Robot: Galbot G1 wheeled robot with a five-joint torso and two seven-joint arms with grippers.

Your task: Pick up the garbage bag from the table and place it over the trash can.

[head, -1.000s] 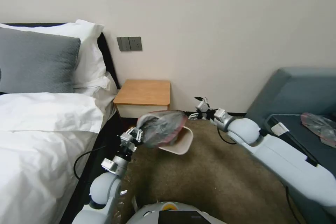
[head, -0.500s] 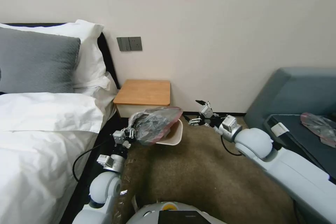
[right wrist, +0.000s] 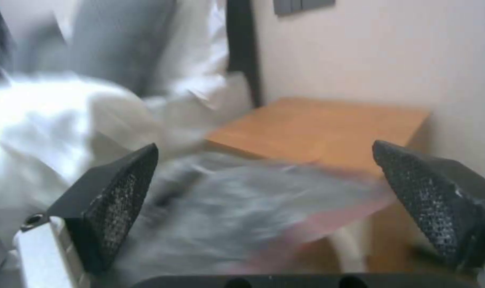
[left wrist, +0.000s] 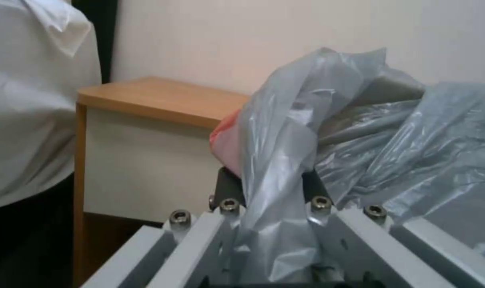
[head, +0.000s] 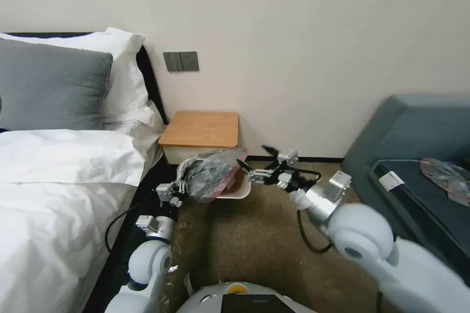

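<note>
left gripper pinches garbage bag over trash can beside table

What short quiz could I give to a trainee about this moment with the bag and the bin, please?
1. True or false: the left hand is shut on the garbage bag.
2. How does the right hand stand? A) shut on the bag's rim B) open, beside the bag C) resting on the sofa
3. Fill in: the trash can stands on the floor in front of the ____.

Key
1. True; in the left wrist view the film runs down between the fingers.
2. B
3. table
</note>
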